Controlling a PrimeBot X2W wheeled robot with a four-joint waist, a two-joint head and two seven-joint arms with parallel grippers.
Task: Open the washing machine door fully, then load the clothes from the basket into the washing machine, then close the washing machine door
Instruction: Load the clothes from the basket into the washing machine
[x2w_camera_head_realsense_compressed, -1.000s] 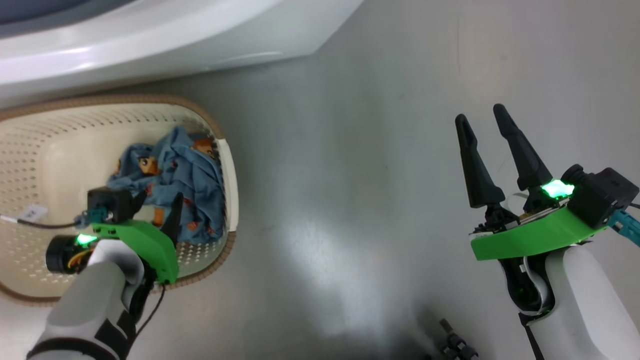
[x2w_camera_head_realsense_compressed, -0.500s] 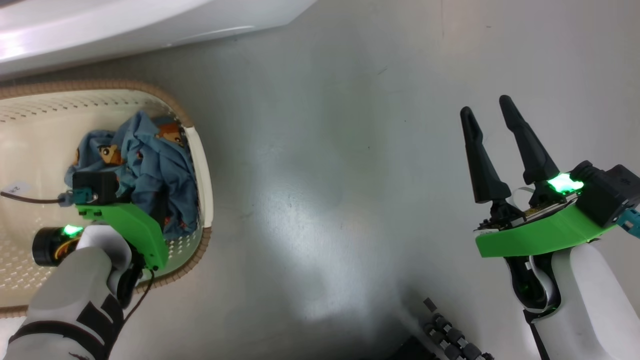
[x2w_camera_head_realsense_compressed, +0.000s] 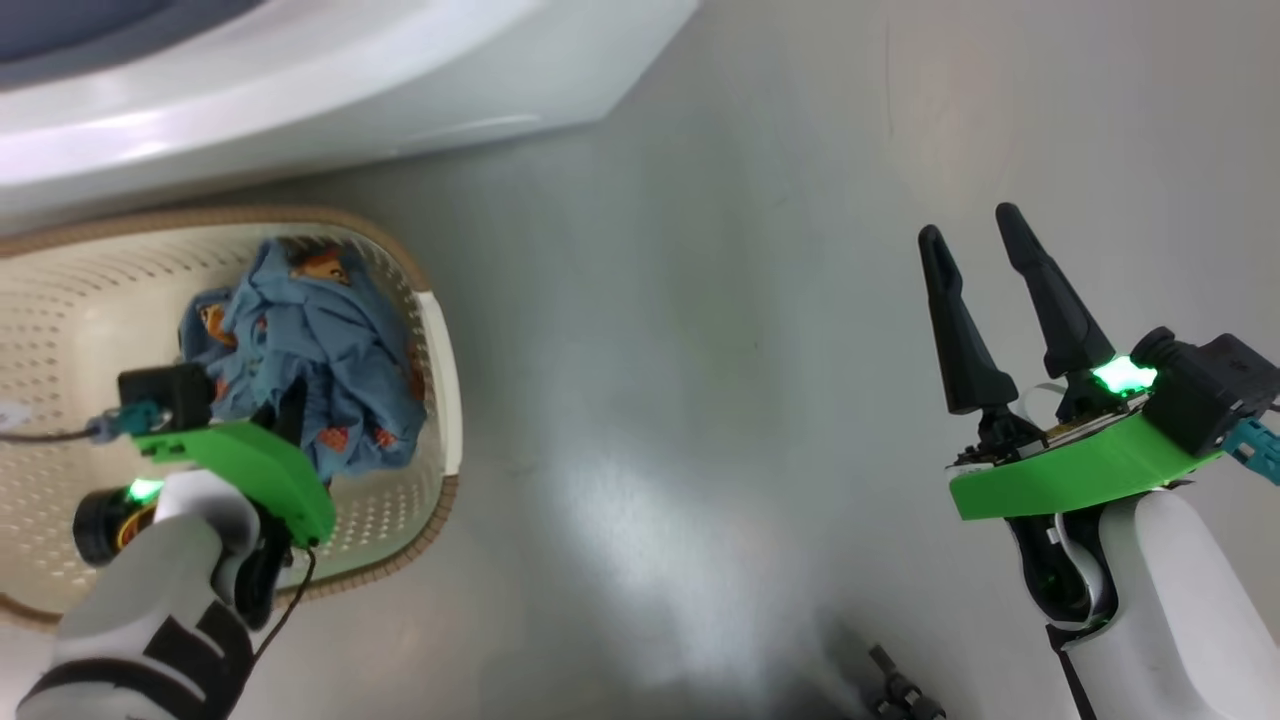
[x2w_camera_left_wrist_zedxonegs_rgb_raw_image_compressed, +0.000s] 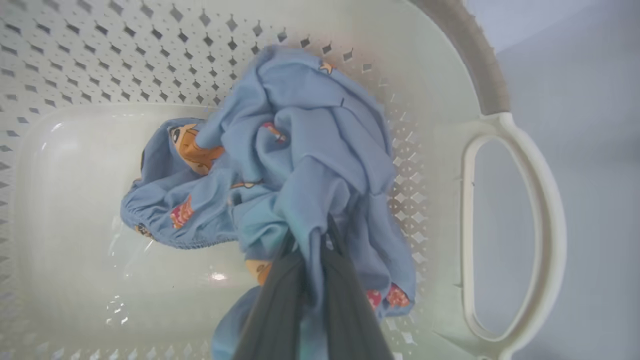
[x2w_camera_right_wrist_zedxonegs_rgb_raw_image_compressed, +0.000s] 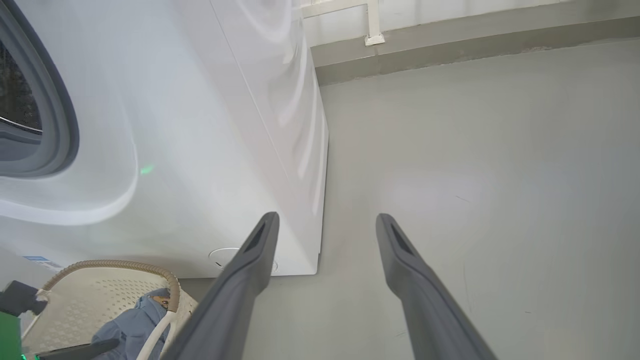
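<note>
The cream basket (x2w_camera_head_realsense_compressed: 440, 330) stands on the floor just in front of the white washing machine (x2w_camera_head_realsense_compressed: 300, 100). Inside it lies a bundle of blue clothes (x2w_camera_head_realsense_compressed: 310, 340) with orange-brown prints. My left gripper (x2w_camera_left_wrist_zedxonegs_rgb_raw_image_compressed: 312, 235) reaches down into the basket and is shut on a fold of the blue clothes (x2w_camera_left_wrist_zedxonegs_rgb_raw_image_compressed: 300, 150), which bunch up around its fingers. The basket's handle (x2w_camera_left_wrist_zedxonegs_rgb_raw_image_compressed: 500, 125) is to the right in that view. My right gripper (x2w_camera_head_realsense_compressed: 968, 225) hangs open over bare floor at the right, holding nothing. The washing machine door is partly in view.
Grey floor spreads between the two arms. The right wrist view shows the washing machine's (x2w_camera_right_wrist_zedxonegs_rgb_raw_image_compressed: 200, 125) front and corner, its grey seal (x2w_camera_right_wrist_zedxonegs_rgb_raw_image_compressed: 60, 100) at the left, and a wall base (x2w_camera_right_wrist_zedxonegs_rgb_raw_image_compressed: 450, 50) behind. A dark part (x2w_camera_head_realsense_compressed: 900, 690) sits at the bottom edge.
My left gripper's fingers have closed on the blue clothes in the basket. The head camera shifted a little. The right gripper stays open in place.
</note>
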